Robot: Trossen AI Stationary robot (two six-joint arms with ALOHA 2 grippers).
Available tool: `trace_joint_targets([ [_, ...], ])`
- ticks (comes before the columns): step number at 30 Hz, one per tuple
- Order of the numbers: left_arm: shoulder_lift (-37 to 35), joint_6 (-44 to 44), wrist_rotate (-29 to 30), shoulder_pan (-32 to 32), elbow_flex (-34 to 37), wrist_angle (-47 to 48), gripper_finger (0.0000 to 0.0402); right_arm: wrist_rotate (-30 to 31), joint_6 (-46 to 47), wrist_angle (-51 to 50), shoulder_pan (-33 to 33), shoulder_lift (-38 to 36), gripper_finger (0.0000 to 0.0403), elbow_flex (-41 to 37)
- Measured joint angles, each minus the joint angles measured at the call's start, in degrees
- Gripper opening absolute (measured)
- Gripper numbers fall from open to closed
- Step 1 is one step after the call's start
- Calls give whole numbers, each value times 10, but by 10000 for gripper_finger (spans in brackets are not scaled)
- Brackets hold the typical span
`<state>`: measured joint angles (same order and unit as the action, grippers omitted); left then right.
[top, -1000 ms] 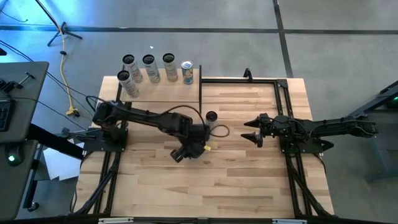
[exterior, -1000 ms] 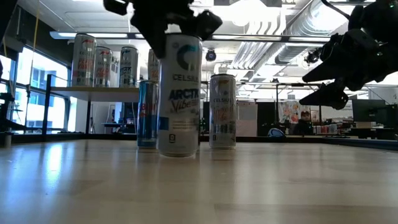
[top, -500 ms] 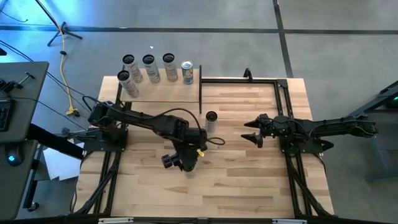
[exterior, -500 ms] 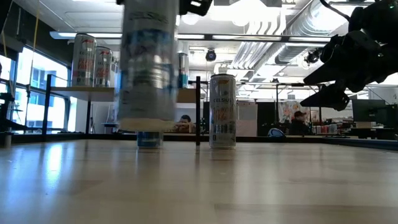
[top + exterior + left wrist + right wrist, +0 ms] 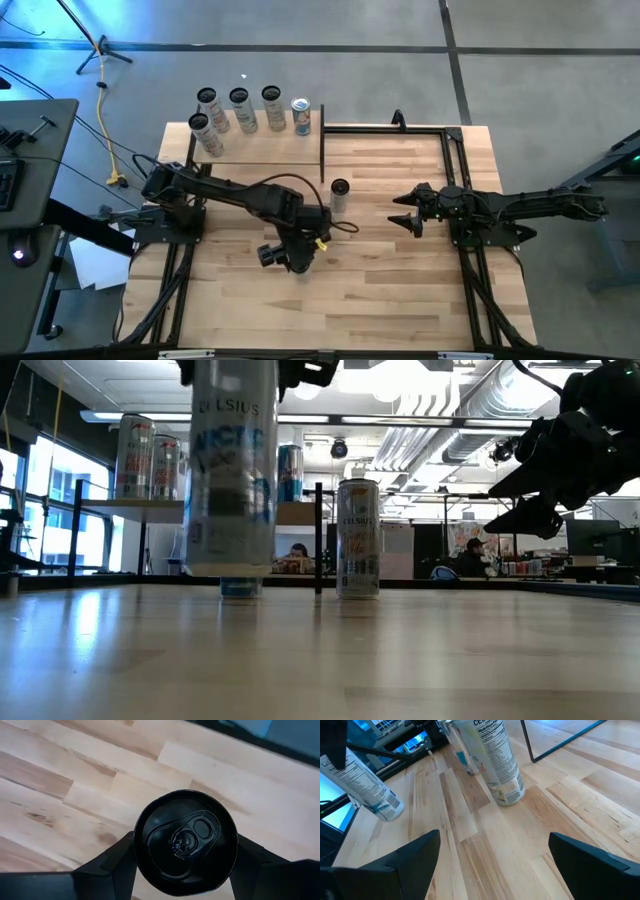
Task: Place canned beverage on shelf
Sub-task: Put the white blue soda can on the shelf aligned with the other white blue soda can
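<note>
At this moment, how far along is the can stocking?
Done: five cans already stand on the shelf. In hand: the left gripper has its fingers closed on a white Celsius can, lifted clear of the tabletop. Left: carrying it to the shelf and releasing; another Celsius can waits on the table. The right gripper hangs open, idle.

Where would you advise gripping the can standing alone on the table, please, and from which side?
Grip the can around its upper body, coming straight down from above. It stands upright and apart from the post beside it, so its round sides are free. The left gripper already holds a can; the open right gripper is nearer.
</note>
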<state>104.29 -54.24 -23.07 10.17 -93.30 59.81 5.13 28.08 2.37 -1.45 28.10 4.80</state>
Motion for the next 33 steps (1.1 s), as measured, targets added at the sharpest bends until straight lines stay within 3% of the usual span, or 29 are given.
trace_joint_targets([
  [12,11,-34,21,-5,24,-20,207,2,0,-5,0,0,360,0],
  [19,11,-5,59,-5,25,-32,210,2,0,-10,0,0,360,0],
  [33,22,23,56,-17,24,-41,236,1,0,-15,0,0,360,0],
])
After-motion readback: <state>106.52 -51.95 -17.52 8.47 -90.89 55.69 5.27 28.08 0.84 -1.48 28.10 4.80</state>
